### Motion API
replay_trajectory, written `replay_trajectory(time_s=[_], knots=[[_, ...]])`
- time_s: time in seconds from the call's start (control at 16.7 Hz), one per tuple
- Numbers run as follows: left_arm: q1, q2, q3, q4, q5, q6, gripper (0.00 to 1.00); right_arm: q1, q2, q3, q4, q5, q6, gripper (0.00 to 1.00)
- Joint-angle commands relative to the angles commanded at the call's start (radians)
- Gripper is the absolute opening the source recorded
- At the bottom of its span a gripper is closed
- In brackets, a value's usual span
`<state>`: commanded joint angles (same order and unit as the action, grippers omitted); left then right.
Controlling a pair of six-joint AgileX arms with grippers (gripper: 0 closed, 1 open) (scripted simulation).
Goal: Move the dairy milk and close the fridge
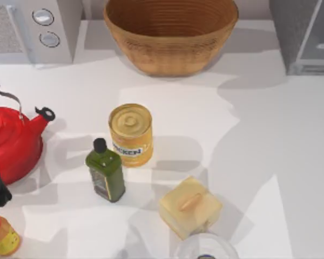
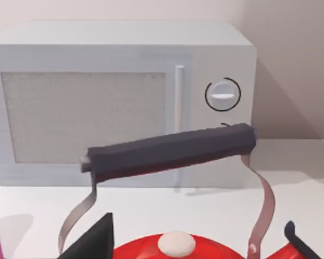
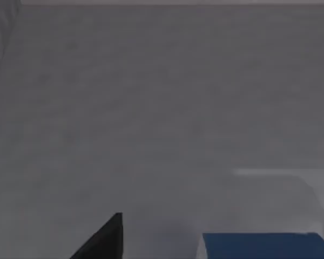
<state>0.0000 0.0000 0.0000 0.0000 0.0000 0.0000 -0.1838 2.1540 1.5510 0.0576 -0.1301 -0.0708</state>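
Up close, blue boxy dairy milk (image 3: 264, 245).

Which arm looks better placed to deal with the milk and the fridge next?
The right one, probably. Its wrist view faces a grey fridge surface up close, with the blue top of the dairy milk just below. The left arm sits over the red kettle by the microwave, across the table.

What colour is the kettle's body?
Bright red, clearest in the top view: the kettle at the table's left.
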Motion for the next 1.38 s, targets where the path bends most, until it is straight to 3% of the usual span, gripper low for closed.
replay_trajectory(time_s=[0.36,0.6,1.38], knots=[[0.000,0.000,0.000,0.000,0.000,0.000,1.00,0.005,-0.032,-0.024,-0.001,0.002,0.001,1.00],[0.000,0.000,0.000,0.000,0.000,0.000,1.00,0.021,-0.222,-0.166,-0.008,0.014,0.009,1.00],[0.000,0.000,0.000,0.000,0.000,0.000,1.00,0.130,-1.618,-1.106,-0.044,0.092,0.051,1.00]])
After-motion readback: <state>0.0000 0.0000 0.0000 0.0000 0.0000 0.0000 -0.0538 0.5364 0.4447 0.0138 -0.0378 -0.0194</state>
